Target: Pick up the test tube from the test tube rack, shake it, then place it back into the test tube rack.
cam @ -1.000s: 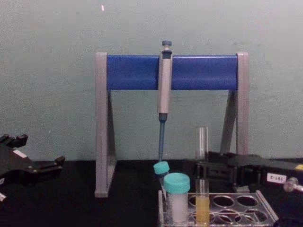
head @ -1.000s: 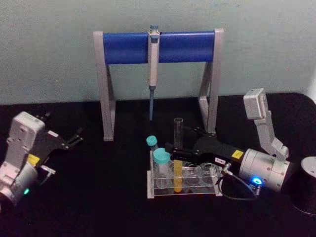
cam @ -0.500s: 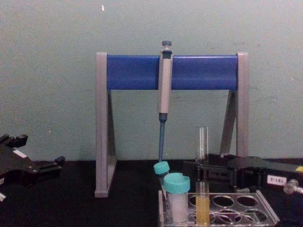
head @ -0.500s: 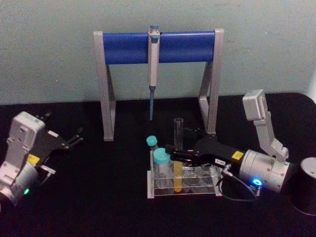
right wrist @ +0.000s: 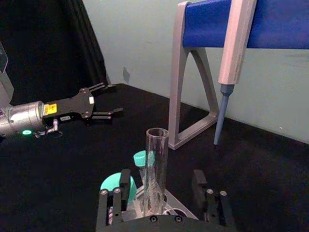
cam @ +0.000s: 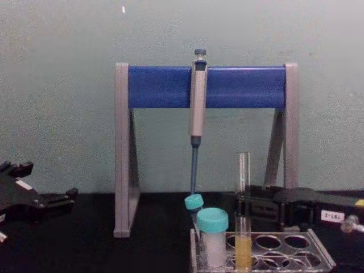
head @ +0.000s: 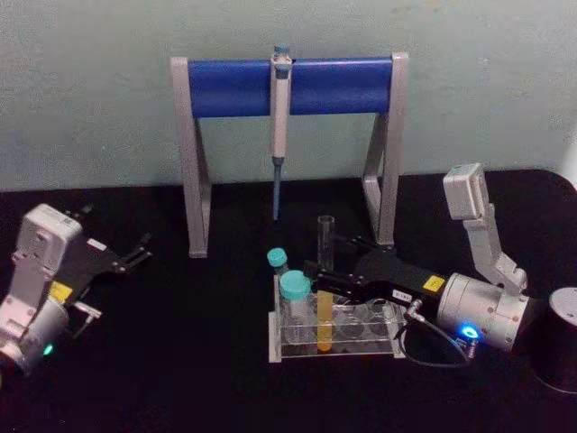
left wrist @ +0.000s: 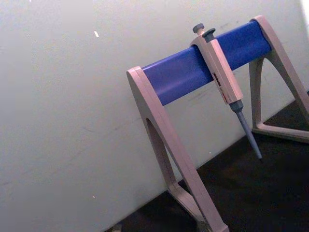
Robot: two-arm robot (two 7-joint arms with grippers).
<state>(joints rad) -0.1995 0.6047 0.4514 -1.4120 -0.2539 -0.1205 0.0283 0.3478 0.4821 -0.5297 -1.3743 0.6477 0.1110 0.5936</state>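
A black table (head: 180,361) is spreading across the scene, running back to a pale wall. The grey-and-blue pipette stand (head: 225,87) is standing at the far middle. The right gripper (head: 323,278) is reaching in from the right, low over the far side of the test tube rack (head: 361,352). Its jaws are sitting apart, one on each side of the test tube (head: 325,239), and the right wrist view is showing a gap between the glass and each finger (right wrist: 125,188). The left gripper (head: 140,250) is resting at the left of the table, well apart from the rack, with its two fingers spread. A dark cylinder (head: 559,343) is standing at the right edge.

The clear rack is sitting near the middle, in front of the stand's right leg. A grey pipette (head: 280,108) is hanging from the blue bar, tip pointing down. The test tube is standing upright in a hole of the rack's near row, just right of a teal-capped vial (head: 295,289), with yellow-orange liquid filling its lower part and its open top rising above the gripper. A smaller teal-capped vial (head: 277,259) is leaning at the rack's far left corner.
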